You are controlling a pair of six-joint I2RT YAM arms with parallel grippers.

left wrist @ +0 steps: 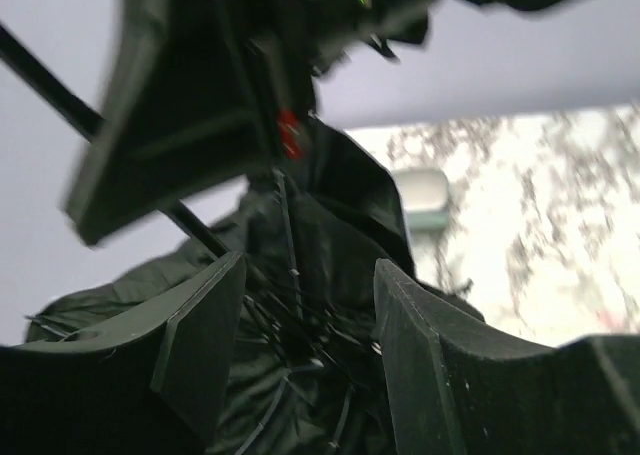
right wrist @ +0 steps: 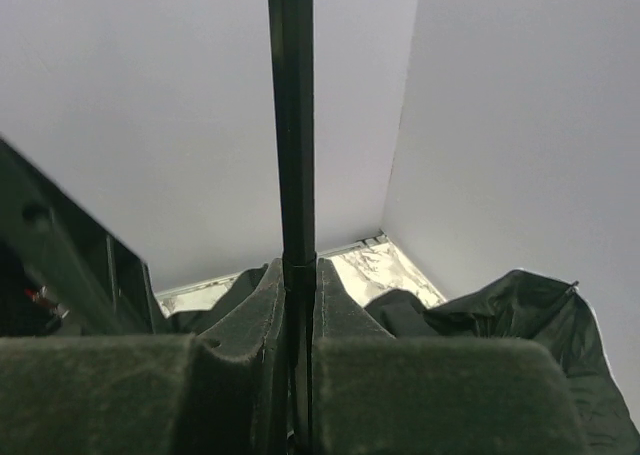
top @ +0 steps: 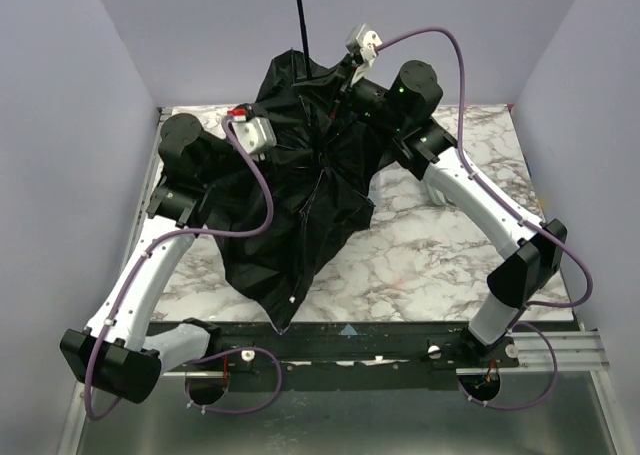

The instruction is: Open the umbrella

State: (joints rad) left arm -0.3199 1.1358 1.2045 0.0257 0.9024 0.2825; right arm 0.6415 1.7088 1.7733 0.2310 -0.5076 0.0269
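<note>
Black fabric hangs over the middle of the marble table (top: 440, 245), but start at the left: the left arm (top: 135, 280) bends up from its base and reaches inward, its purple cable (top: 268, 190) looping over the cloth. The left gripper (left wrist: 310, 265) sits at the upper middle of the cloth. From its own camera the jaws stand apart, one finger either side of a tangle of thin ribs (left wrist: 290, 305) and crumpled black cloth, pinching nothing that I can see. Beyond them on the marble lies a pale mint rounded object (left wrist: 422, 200), too blurred to name. Centre now: the umbrella (top: 300, 205) is held up above the table by its shaft with its black underside showing, canopy loose and creased, one corner trailing down to the near edge between the two arm bases. Up from its far end rises the thin black shaft (top: 299, 15), running out of the top of the overhead view. Moving right, the right gripper (right wrist: 299, 267) is clamped tight on that shaft, fingers pressed to it on both sides, the rod standing straight up between them. The right arm (top: 480, 205) stretches across bare marble to its base at the lower right.
</note>
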